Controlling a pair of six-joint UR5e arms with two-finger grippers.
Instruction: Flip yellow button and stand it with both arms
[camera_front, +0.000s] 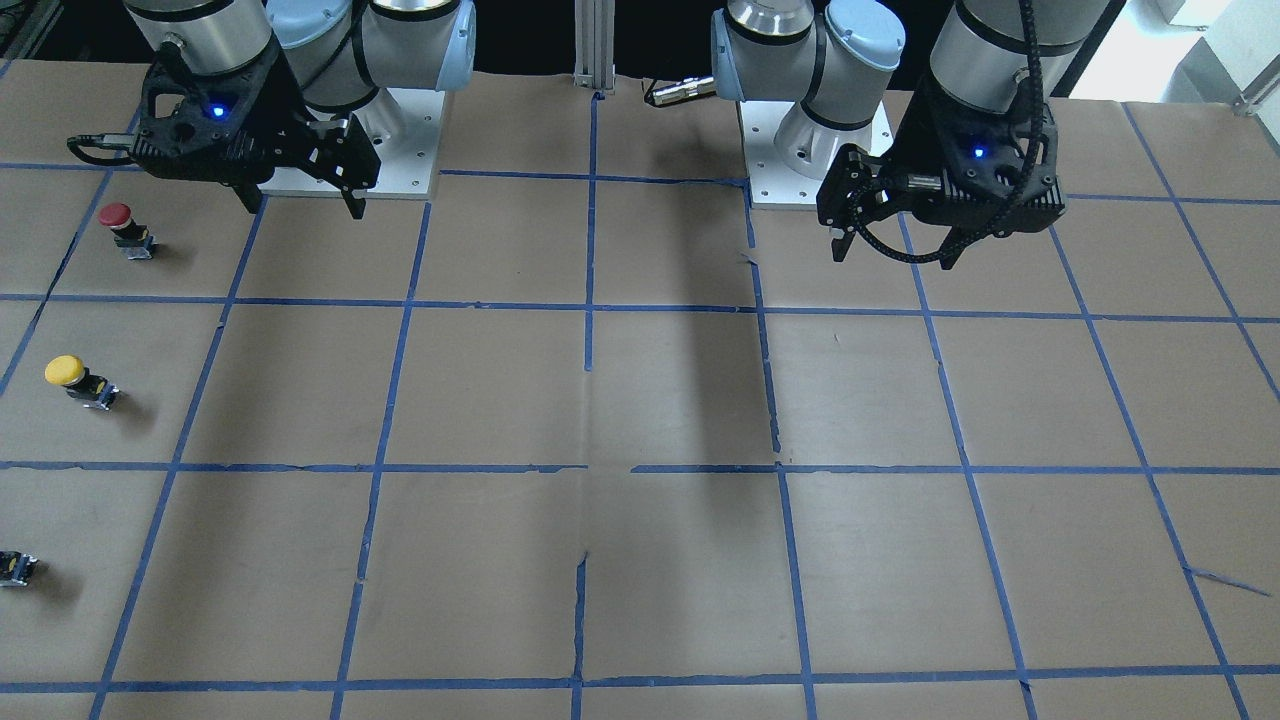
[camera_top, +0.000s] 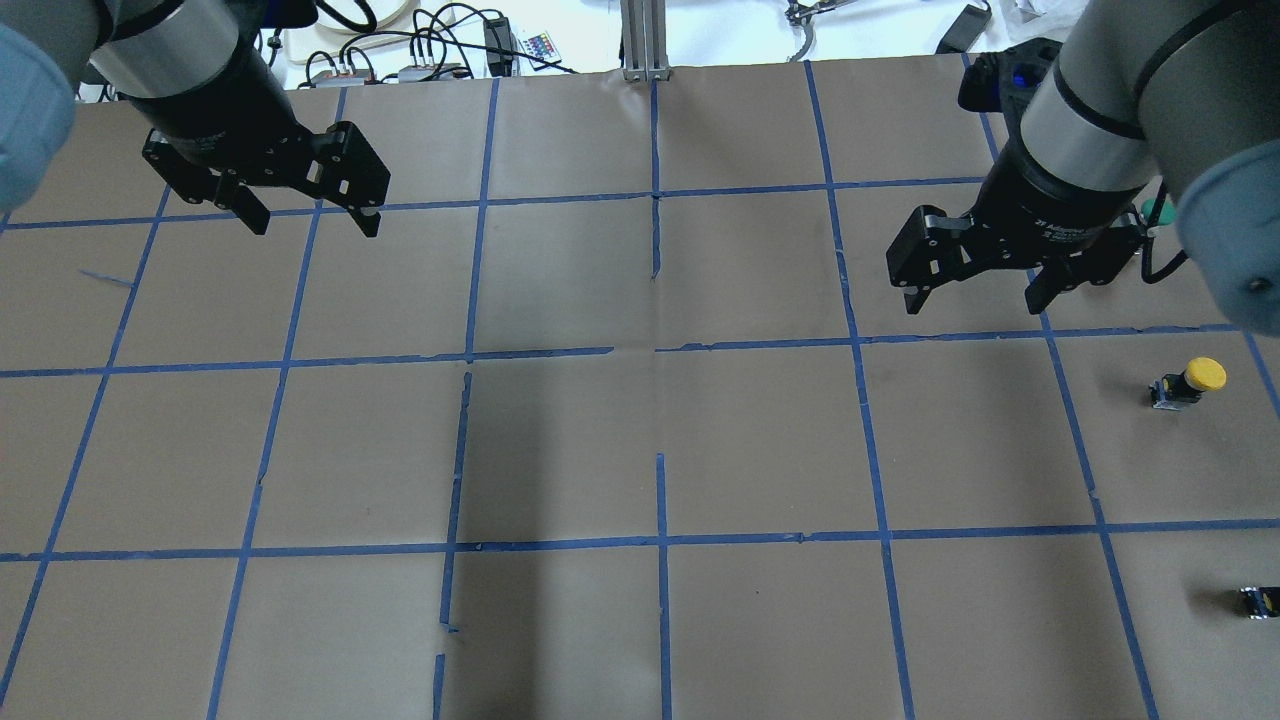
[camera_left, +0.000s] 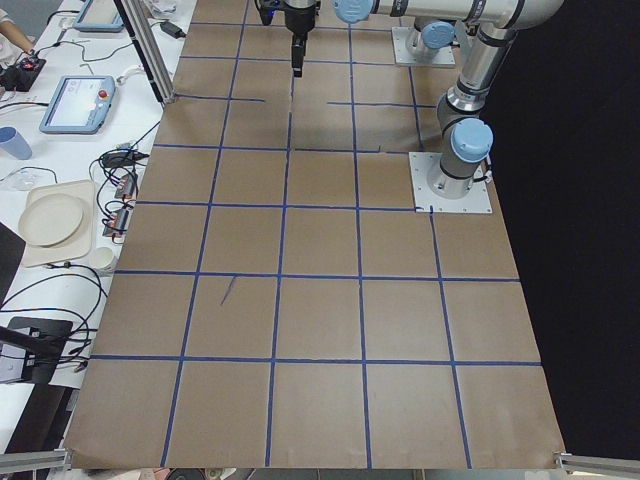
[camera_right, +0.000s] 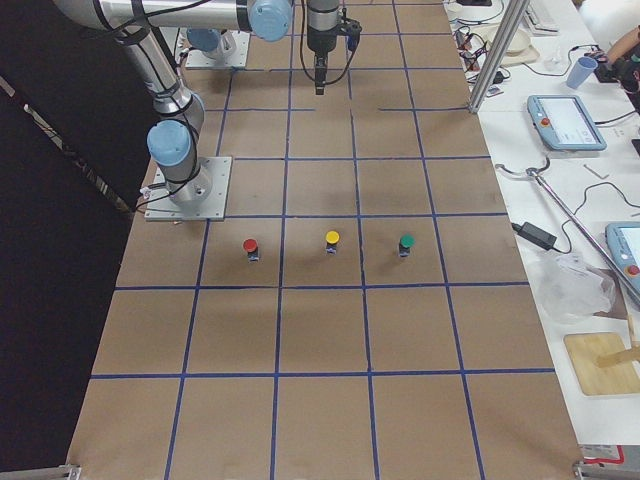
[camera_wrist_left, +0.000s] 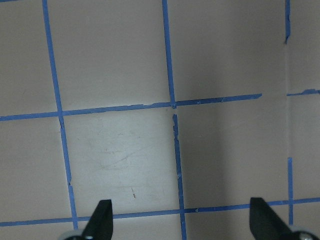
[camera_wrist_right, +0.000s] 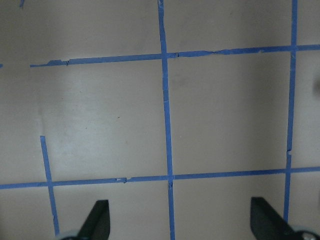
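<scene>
The yellow button (camera_front: 75, 380) has a round yellow cap on a short black-and-grey body. It seems to stand cap up on the brown table at my far right, and shows in the overhead view (camera_top: 1188, 380) and the exterior right view (camera_right: 332, 240). My right gripper (camera_top: 972, 300) (camera_front: 302, 205) hangs open and empty above the table, about one grid square from the button. My left gripper (camera_top: 315, 222) (camera_front: 893, 255) hangs open and empty over the other half. The wrist views show only open fingertips (camera_wrist_left: 102, 220) (camera_wrist_right: 97, 220) over bare paper.
A red-capped button (camera_front: 125, 228) stands nearer my base, and a green-capped button (camera_right: 406, 243) stands farther out, in line with the yellow one. Blue tape (camera_front: 590, 305) marks a grid on the paper. Desks with tablets and cables lie beyond the far edge (camera_right: 565, 120).
</scene>
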